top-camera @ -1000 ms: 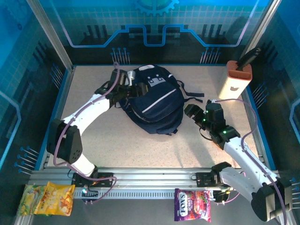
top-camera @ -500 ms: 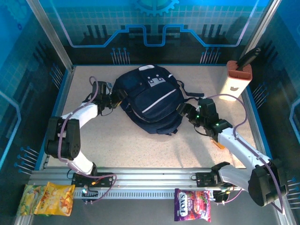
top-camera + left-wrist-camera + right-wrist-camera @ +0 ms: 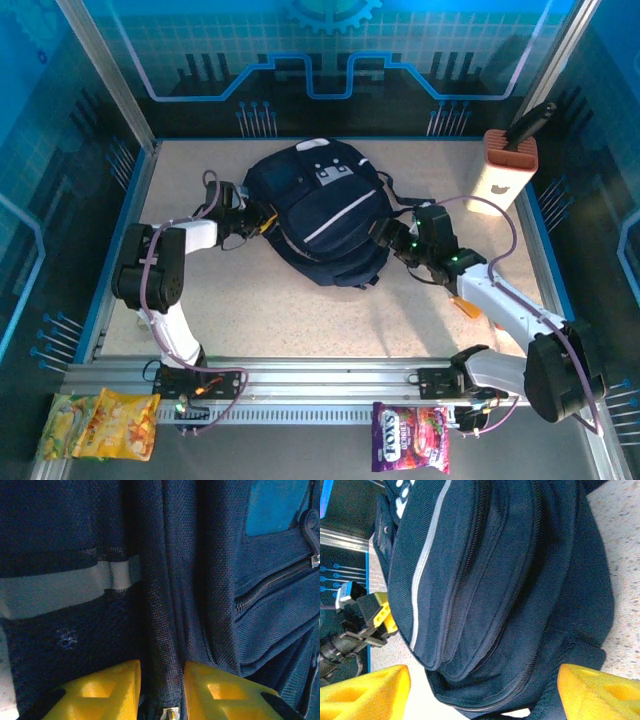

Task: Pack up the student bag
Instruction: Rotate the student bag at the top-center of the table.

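Dark navy backpack (image 3: 320,215) lies flat mid-table (image 3: 250,310), slightly toward the far side, white stripe up. Left hand (image 3: 262,218) at the bag's left edge, part open: yellow fingers (image 3: 107,690) stand either side of a zipper seam ridge, not yet closed on it. Right hand (image 3: 388,235) at the bag's right lower edge, released, fingers (image 3: 365,690) spread wide with the bag's end between them, not gripping. White-orange box (image 3: 502,175) stands at the far right corner, well apart

We found a speckled beige desk (image 3: 260,310) enclosed by blue-lit panels (image 3: 420,40) bearing grid and circuit patterns, framed by aluminium posts (image 3: 105,75); a metal rail (image 3: 330,372) ran along its near edge.
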Controlling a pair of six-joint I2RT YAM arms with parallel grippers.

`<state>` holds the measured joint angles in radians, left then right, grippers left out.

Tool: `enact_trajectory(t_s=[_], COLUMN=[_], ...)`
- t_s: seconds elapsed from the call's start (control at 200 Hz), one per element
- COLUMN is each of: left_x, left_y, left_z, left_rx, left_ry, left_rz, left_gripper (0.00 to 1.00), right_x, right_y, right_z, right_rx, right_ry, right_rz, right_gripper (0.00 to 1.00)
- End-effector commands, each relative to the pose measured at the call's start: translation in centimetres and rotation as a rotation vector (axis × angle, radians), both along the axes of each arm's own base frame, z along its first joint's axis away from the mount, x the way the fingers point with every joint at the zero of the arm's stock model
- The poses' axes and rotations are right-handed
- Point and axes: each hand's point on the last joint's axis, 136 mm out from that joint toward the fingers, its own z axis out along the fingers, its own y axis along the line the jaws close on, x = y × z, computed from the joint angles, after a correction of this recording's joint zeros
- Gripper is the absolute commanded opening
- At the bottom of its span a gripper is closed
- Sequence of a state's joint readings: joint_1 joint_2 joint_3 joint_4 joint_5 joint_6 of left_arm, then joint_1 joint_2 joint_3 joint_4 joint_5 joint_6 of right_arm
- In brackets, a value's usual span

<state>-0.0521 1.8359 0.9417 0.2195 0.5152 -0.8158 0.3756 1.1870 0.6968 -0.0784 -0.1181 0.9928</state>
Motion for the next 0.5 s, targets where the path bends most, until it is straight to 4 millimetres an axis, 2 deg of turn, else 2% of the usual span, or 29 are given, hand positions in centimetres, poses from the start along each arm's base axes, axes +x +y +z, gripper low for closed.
enact_trajectory(t_s=[0.0, 0.185, 0.3, 0.405, 0.495], left_x=[1.4, 1.7, 1.7, 1.6, 1.6], left_y=[-0.6, -1.0, -1.2, -1.3, -1.4], left_z=[1.7, 2.7, 2.6, 2.5, 2.5], left_rx=[-0.054, -0.071, -0.080, -0.087, -0.094], left_ry=[-0.061, -0.094, -0.089, -0.081, -0.076], left_rz=[-0.031, -0.053, -0.059, -0.063, -0.066], left_gripper=[0.30, 0.31, 0.30, 0.26, 0.18], right_x=[0.7, 1.1, 1.5, 2.0, 2.5], right_y=[1.9, 3.7, 4.8, 5.5, 5.7], right_z=[1.7, 1.5, 1.4, 1.3, 0.8], right_rx=[0.036, 0.051, 0.061, 0.055, 0.043], right_ry=[-0.051, -0.045, -0.041, -0.037, -0.022], right_rz=[0.068, 0.137, 0.168, 0.182, 0.179], right_gripper=[0.76, 0.73, 0.70, 0.69, 0.69])
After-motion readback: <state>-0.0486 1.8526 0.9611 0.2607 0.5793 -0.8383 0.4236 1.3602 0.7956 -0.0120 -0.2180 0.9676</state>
